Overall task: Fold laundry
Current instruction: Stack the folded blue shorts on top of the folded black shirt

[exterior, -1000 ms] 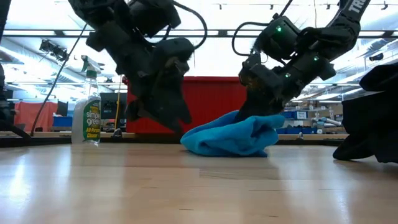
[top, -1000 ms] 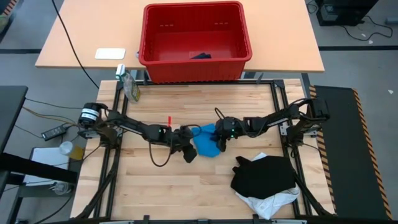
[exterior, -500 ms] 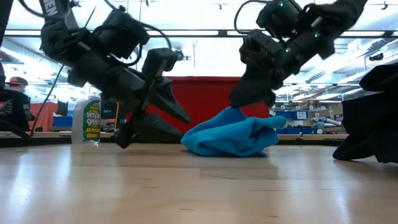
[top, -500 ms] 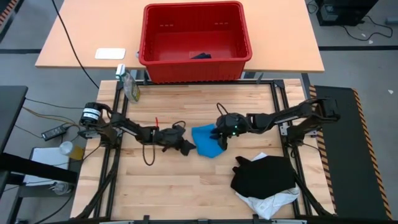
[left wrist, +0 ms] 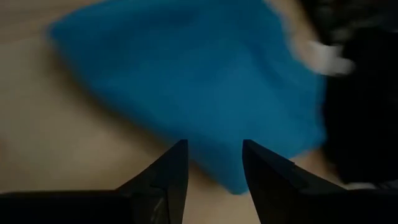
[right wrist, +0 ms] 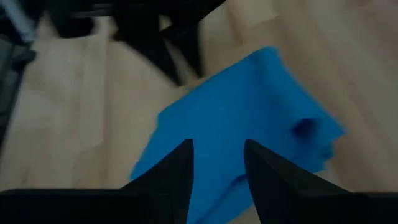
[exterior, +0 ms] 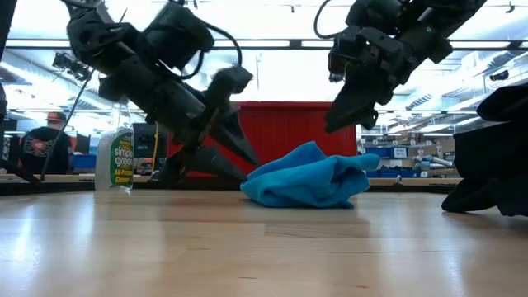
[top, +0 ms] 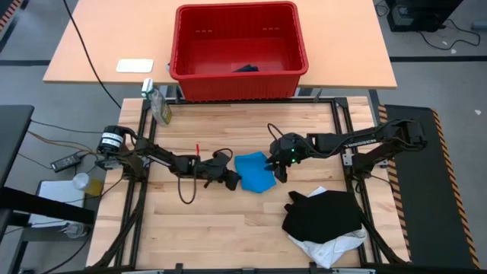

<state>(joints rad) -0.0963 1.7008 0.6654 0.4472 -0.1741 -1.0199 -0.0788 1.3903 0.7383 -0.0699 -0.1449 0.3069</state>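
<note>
Evidently the blue cloth [top: 253,173] lay bunched in the middle of the table [top: 228,228] so both arms could reach it. The left gripper [top: 230,181] sat low at its left edge, fingers apart and empty, likely lining up on a hem. The right gripper [top: 279,169] hung just above its right side, fingers also apart. One black garment [top: 323,213] lay over one white one [top: 331,247] near the right front corner, apparently waiting. One red basket [top: 240,49] stood behind, one spray bottle [top: 157,103] beside it.
</note>
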